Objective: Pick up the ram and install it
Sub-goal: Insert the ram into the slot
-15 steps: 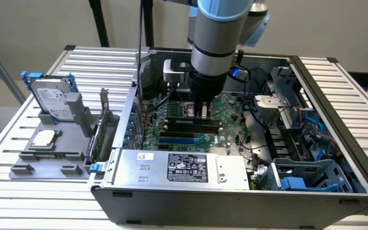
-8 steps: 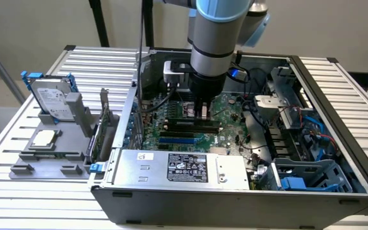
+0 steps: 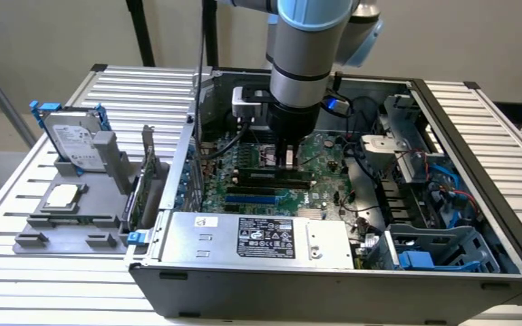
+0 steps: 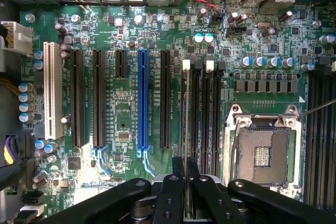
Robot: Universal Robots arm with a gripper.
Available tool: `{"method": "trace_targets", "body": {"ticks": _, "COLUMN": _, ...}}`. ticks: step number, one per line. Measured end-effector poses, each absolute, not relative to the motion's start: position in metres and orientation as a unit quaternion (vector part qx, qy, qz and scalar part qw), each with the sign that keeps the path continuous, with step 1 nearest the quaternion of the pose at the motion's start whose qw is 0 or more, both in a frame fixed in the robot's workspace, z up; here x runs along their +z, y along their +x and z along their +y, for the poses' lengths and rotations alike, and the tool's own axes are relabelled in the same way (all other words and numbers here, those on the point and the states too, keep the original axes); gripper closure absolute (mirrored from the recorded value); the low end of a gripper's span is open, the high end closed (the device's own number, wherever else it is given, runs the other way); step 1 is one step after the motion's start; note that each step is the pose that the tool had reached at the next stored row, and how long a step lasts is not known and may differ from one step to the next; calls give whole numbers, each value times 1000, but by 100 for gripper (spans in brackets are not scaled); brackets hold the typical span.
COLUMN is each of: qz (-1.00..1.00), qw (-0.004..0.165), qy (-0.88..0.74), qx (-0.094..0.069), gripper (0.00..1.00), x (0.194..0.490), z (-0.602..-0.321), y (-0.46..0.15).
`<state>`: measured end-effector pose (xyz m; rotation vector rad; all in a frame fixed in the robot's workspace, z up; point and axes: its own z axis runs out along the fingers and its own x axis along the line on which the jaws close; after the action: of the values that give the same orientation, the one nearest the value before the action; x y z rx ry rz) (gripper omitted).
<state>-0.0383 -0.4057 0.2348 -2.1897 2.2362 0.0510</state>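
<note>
My gripper (image 4: 186,182) is shut on the ram (image 4: 187,129), which the wrist view shows edge-on as a thin strip between the two black fingers (image 4: 170,198). The strip runs in line with one of the black memory slots (image 4: 207,114), the one beside a white latch (image 4: 186,65). In the exterior view the gripper (image 3: 288,163) reaches straight down into the open computer case (image 3: 334,278), with the ram (image 3: 270,175) lying long and dark just over the slots on the motherboard (image 3: 325,153). I cannot tell whether the ram is seated or just touching.
Beside the slots lies an empty CPU socket (image 4: 262,156); a blue slot (image 4: 143,98) and black expansion slots are on the other side. The power supply (image 3: 256,238) sits at the case front. At the exterior view's left, a grey fixture (image 3: 71,210) holds a hard drive (image 3: 73,139) and a green card (image 3: 143,183).
</note>
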Motion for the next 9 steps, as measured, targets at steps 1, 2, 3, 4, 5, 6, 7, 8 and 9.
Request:
{"method": "trace_targets", "body": {"ticks": 1, "qz": 715, "qw": 5, "qy": -699, "qx": 16, "gripper": 87, "x": 235, "z": -405, "y": -38}}
{"method": "trace_targets", "body": {"ticks": 2, "qz": 715, "qw": 5, "qy": -699, "qx": 16, "gripper": 87, "x": 234, "z": -405, "y": -38}}
{"method": "trace_targets", "body": {"ticks": 3, "qz": 715, "qw": 5, "qy": -699, "qx": 15, "gripper": 87, "x": 234, "z": -404, "y": -38}}
{"method": "trace_targets", "body": {"ticks": 4, "qz": 715, "qw": 4, "qy": -699, "qx": 15, "gripper": 87, "x": 234, "z": -404, "y": -38}}
{"method": "trace_targets", "body": {"ticks": 5, "qz": 715, "qw": 4, "qy": -699, "qx": 14, "gripper": 87, "x": 233, "z": -403, "y": -39}}
{"method": "trace_targets", "body": {"ticks": 6, "qz": 715, "qw": 3, "qy": -699, "qx": 14, "gripper": 87, "x": 233, "z": -403, "y": -39}}
{"method": "trace_targets", "body": {"ticks": 7, "qz": 715, "qw": 3, "qy": -699, "qx": 13, "gripper": 87, "x": 232, "z": -403, "y": -39}}
{"method": "trace_targets", "body": {"ticks": 8, "qz": 715, "qw": 2, "qy": -699, "qx": 12, "gripper": 87, "x": 232, "z": -402, "y": -39}}
{"method": "trace_targets", "body": {"ticks": 9, "qz": 715, "qw": 1, "qy": -699, "qx": 12, "gripper": 87, "x": 232, "z": -402, "y": -39}}
